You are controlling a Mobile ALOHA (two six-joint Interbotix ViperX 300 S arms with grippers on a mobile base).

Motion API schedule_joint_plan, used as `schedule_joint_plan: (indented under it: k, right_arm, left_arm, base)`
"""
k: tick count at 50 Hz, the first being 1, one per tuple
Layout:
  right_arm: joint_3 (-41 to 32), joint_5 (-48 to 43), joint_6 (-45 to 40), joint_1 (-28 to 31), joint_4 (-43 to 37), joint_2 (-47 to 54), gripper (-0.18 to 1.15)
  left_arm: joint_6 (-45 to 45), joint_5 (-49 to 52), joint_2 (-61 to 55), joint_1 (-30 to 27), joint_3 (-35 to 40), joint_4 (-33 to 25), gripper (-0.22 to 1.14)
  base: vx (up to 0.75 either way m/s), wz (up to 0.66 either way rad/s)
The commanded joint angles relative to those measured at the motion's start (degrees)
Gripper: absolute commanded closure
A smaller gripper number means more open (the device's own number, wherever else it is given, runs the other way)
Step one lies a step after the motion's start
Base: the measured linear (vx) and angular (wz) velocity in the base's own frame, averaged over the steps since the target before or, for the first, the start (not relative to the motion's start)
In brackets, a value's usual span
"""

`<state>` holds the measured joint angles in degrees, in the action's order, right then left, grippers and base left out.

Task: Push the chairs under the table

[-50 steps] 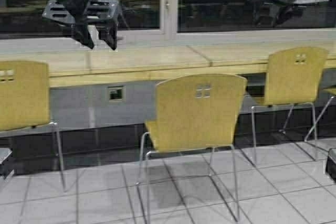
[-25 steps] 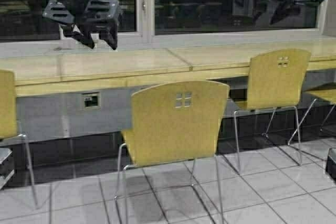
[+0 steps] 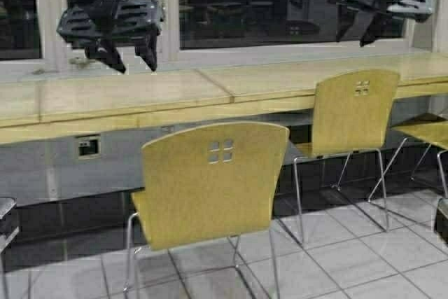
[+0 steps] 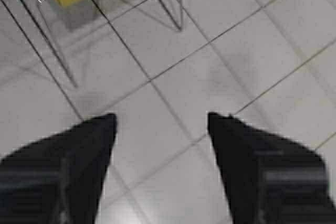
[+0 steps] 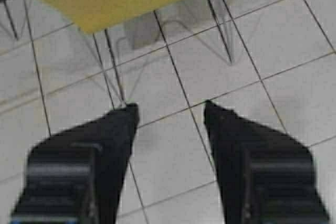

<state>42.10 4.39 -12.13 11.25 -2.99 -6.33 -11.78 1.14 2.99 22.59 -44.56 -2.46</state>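
1. My left gripper (image 3: 129,54) hangs high, up and to the left of the near chair (image 3: 213,180), fingers apart and holding nothing; the left wrist view shows only floor tiles and a corner of that chair between them.
2. My right gripper (image 3: 358,33) hangs high too, up and to the right of the near chair, fingers apart and empty.
3. The near chair stands pulled out from the table (image 3: 140,99), backrest toward me, seat pointing at the table's front edge.
4. A second chair (image 3: 353,113) sits to the right of the near chair and closer to the table; a third chair (image 3: 427,131) shows part of its seat farther right.
5. The backrest's top edge runs across between my grippers, well below both; the left looks slightly nearer. I judge the push must go straight forward toward the table.
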Motion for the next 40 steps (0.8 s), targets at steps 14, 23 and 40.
schedule_joint_plan:
  k: [14,23,40]
  right_arm:
    - [-3.87,-1.67,-13.62,-0.09,-7.65,8.44,0.16]
    - [-5.89,-2.2,-16.88,1.14,-12.48,10.9,0.17]
    - [-6.77,-4.83,-18.63,1.76,-23.12,15.29,0.17]
  left_arm:
    - [-16.52,-9.23,-12.04,2.81,-0.18,-24.26,0.02]
    - [-23.03,-15.12,-14.41,6.33,-0.53,-33.31,0.02]
    - [-35.16,-23.03,-18.81,14.59,-0.18,-45.44,0.02]
  base:
    - [0.3,-0.12]
    - [0.3,-0.07]
    - [0.26,0.04]
